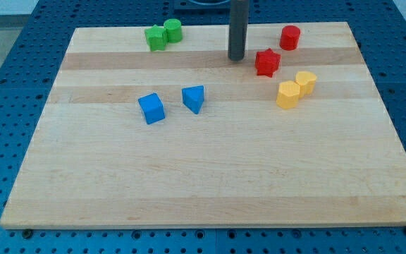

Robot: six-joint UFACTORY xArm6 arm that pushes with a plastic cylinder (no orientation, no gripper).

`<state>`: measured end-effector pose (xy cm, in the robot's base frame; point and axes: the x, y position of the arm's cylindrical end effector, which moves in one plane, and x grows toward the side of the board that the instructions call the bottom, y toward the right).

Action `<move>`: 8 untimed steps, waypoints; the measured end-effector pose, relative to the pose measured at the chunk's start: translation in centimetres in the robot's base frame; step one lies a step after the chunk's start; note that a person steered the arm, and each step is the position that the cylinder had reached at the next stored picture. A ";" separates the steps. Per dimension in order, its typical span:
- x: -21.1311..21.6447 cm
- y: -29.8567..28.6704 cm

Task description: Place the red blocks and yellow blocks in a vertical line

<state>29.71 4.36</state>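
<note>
We have no gripper, just my tip (236, 58) at 9 o'clock of the red star block (267, 62), red cylinder (290, 37) at 1, two touching yellow blocks (295, 89) at 5; light, rigid, slippery on the counter (210, 176), so we push flat faces centrally.

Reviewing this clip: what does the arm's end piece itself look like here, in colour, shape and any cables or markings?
Only a straight, round rod shows: dark grey to black, smooth, plain, with no cables, labels or markings visible. It enters from the view's top edge, so the arm above is out of frame. My tip is a blunt flat end; there is no claw.
</note>
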 end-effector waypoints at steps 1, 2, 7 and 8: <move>0.7 0.3; 0.7 0.9; 2.7 4.4; 3.3 4.4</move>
